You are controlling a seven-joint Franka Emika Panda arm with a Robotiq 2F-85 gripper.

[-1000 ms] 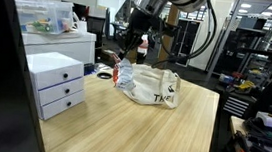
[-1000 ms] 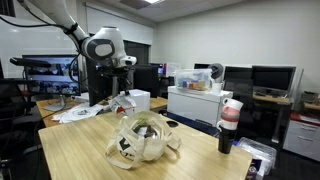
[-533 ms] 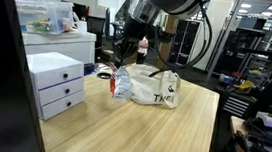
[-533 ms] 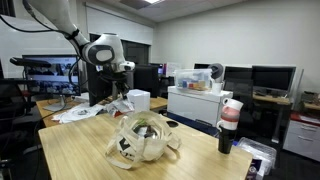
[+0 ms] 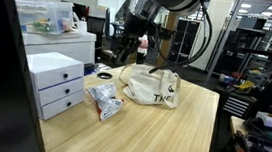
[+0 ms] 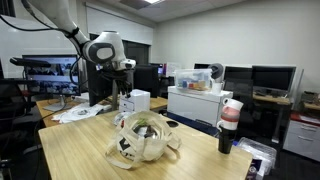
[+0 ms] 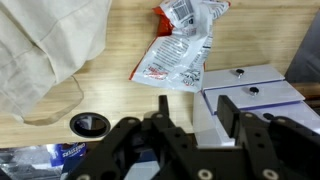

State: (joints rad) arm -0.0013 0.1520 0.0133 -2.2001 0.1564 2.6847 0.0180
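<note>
The end effector (image 5: 128, 49) hangs in the air above the far left part of the worktop (image 5: 161, 134). In the wrist view its two fingers (image 7: 165, 108) stand apart with nothing between them, so it is let go and holds nothing.

Below it lies a crinkly snack packet (image 5: 104, 101), white and red. It rests flat on the wood, well apart from the end effector. In an exterior view it is just to the right of a small white drawer box (image 5: 57, 84) and to the left of a pale cloth bag (image 5: 155, 86). The wrist view shows the snack packet (image 7: 178, 50) between the bag's cloth (image 7: 45, 50) and the top of the drawer box (image 7: 255, 85), close to both.

The bag sits slumped and open in the middle of the worktop. In the wrist view a small round black hole (image 7: 90, 124) shows in the wood near the bag's edge
</note>
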